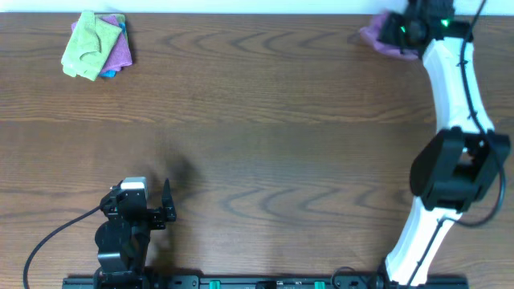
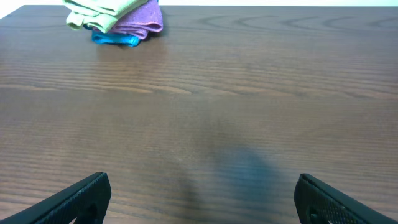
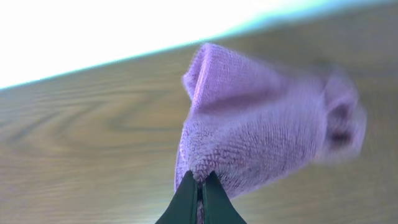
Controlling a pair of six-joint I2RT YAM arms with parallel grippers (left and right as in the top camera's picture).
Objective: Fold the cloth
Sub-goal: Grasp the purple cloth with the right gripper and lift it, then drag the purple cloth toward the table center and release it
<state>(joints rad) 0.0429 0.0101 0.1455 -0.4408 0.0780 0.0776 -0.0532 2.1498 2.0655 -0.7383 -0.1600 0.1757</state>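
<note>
The purple cloth [image 1: 379, 36] hangs bunched from my right gripper above the table's far right edge, mostly hidden under my right arm in the overhead view. In the right wrist view the cloth [image 3: 261, 130] rises in a crumpled hump, its tag hidden. My right gripper [image 3: 199, 180] is shut, pinching a fold of the cloth's near edge; in the overhead view it [image 1: 404, 32] sits over the cloth. My left gripper [image 1: 166, 202] is open and empty, low over bare table at the front left; its fingers frame the left wrist view [image 2: 202, 199].
A stack of folded cloths, lime-green on top [image 1: 90, 44] with a pinkish-purple one [image 1: 119, 50] and a blue one beneath, lies at the far left corner; it also shows in the left wrist view [image 2: 118, 15]. The wooden table [image 1: 265, 136] stretches between the arms.
</note>
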